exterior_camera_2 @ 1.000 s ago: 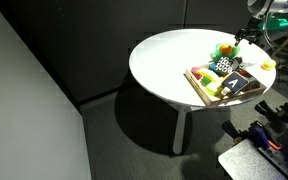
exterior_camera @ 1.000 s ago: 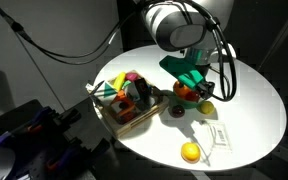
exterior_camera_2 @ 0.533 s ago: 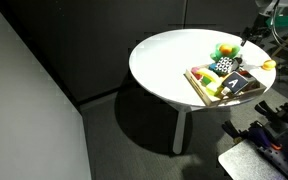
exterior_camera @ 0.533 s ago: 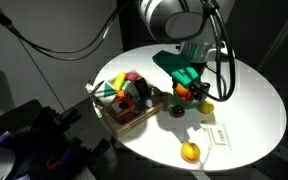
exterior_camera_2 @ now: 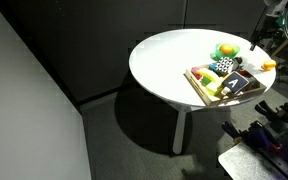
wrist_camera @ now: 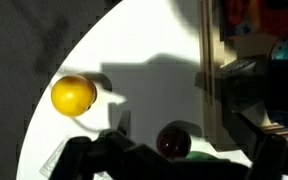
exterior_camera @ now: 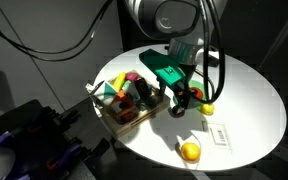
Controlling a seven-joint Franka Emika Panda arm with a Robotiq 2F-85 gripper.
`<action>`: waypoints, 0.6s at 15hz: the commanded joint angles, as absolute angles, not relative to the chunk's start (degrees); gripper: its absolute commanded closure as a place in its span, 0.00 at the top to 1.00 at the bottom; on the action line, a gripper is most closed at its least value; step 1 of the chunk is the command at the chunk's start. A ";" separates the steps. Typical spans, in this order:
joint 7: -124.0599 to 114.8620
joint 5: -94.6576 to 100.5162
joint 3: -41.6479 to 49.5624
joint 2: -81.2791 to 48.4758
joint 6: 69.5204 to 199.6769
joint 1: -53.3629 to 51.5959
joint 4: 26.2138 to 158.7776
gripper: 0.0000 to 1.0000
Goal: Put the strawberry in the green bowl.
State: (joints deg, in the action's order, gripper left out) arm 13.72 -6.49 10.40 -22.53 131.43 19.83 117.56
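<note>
My gripper (exterior_camera: 182, 102) hangs over the white round table, just right of the wooden tray, and it also shows in the other exterior view (exterior_camera_2: 256, 40). In the wrist view its jaws stand wide apart (wrist_camera: 179, 162) around a small round red fruit (wrist_camera: 174, 140). That fruit is dark with shadow and touches neither finger. I take it for the plum, seen as a red spot by the fingertips (exterior_camera: 195, 96). The green bowl (exterior_camera_2: 224, 50) stands behind the tray with something yellow in it. A bright green shape (exterior_camera: 166, 70) shows by my wrist, and a green edge (wrist_camera: 199, 156) shows below the fruit.
The wooden tray (exterior_camera: 119, 118) of toys lies left of the gripper, and its edge shows in the wrist view (wrist_camera: 210, 60). A yellow-orange ball (exterior_camera: 189, 151) lies near the table's front edge, also in the wrist view (wrist_camera: 74, 95). A small yellow fruit (exterior_camera: 208, 108) and a white card (exterior_camera: 220, 133) lie nearby.
The arm has swung left toward the tray. The green shape by the wrist has shifted left with it. The bowl and tray have not moved.
</note>
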 commanded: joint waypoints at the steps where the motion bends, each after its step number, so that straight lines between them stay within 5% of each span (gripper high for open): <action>1: 10.90 -3.44 11.97 -17.71 126.45 18.30 121.49 1.00; 9: 10.92 -2.62 13.00 -11.69 121.77 17.83 126.21 1.00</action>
State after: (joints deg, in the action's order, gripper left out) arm 11.94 -3.72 12.24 -15.77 122.63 18.47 123.16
